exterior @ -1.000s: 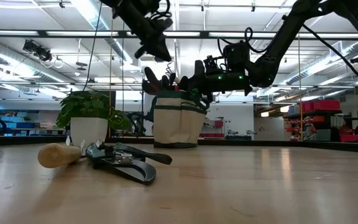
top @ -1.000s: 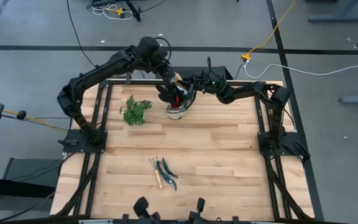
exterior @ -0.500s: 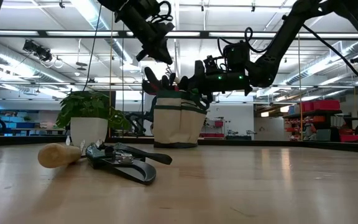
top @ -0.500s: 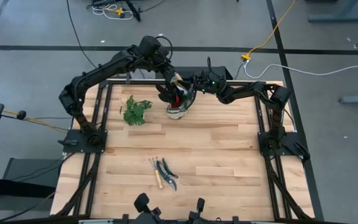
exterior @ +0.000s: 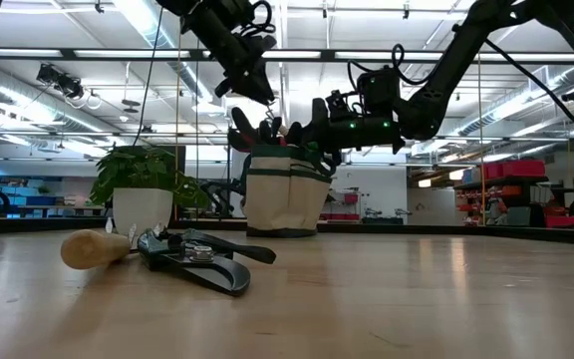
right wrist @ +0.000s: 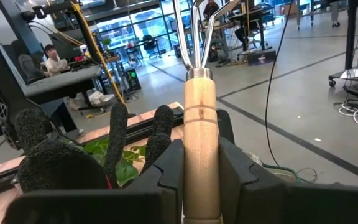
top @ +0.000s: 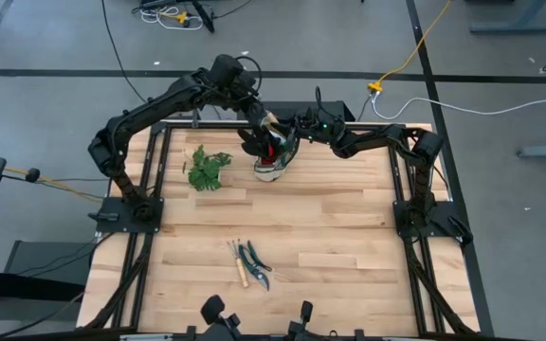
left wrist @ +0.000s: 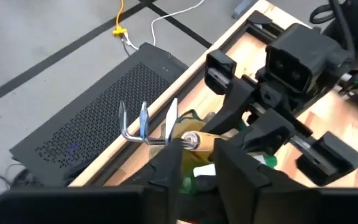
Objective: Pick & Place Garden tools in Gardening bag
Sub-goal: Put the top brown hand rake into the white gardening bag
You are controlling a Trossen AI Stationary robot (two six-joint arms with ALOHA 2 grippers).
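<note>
Two matte-black jointed arms, built of tubular links and rounded joint housings with black cables looped along them; the left gripper (left wrist: 197, 171) shows blocky dark fingers, while the right gripper (right wrist: 201, 165) has angular black fingers and small green indicator lights glowing on its wrist

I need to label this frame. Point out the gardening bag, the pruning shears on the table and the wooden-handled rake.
gardening bag (exterior: 285, 199): low view, on its beige front panel.
pruning shears (top: 254, 260): high view, on the dark handles.
wooden-handled rake (right wrist: 201, 130): right wrist view, on the middle of its wooden handle.
</note>
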